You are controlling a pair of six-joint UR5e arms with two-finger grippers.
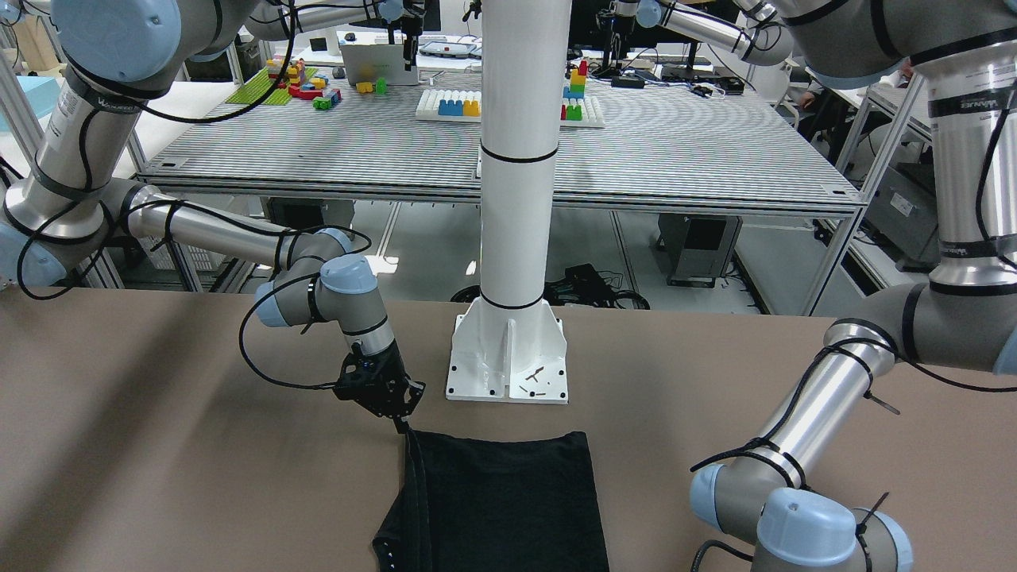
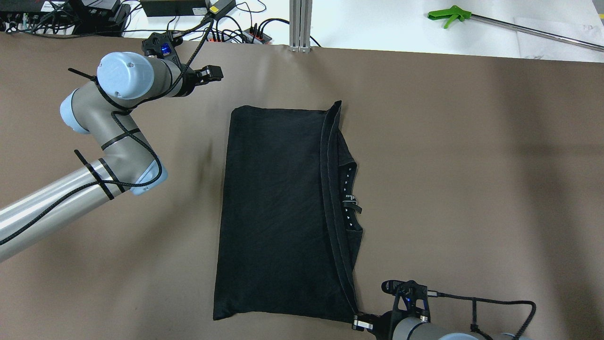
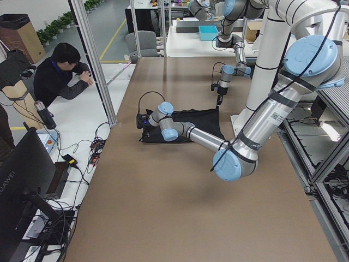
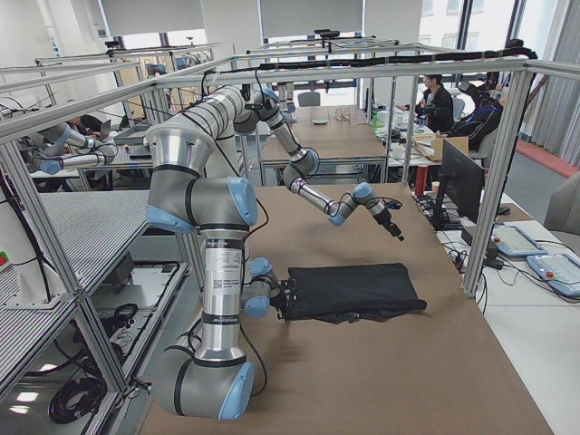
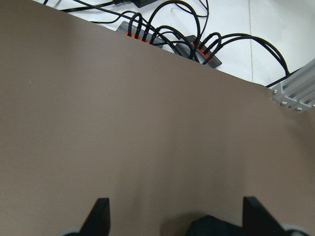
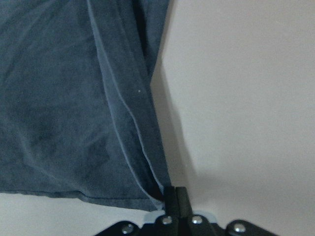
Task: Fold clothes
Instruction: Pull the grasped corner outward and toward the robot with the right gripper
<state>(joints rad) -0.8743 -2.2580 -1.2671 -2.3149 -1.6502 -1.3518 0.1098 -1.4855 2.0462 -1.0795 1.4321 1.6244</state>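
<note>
Currently held: garment (image 2: 278, 208) corner, pinched tight in the right hand (image 6: 174, 194), by the table's (image 2: 472, 165) near edge.
Left hand (image 5: 174, 216): spread wide, nothing gripped.
Risk: fold could be dragged askew if pulled one-sidedly.

"Where can a gripper go?"

"The brown table (image 2: 472, 179) is bare to the right of the black clothes (image 2: 278, 212). It is bare to the left of them too, but the left arm (image 2: 118, 141) hangs over that side."

"What is in the way?"

"The white post (image 1: 516, 199) stands at the robot's edge, near the clothes (its flat foot takes room too). At the far edge sit a metal bar (image 2: 300, 23) and a plug strip (image 2: 257, 35) with cables."
</note>
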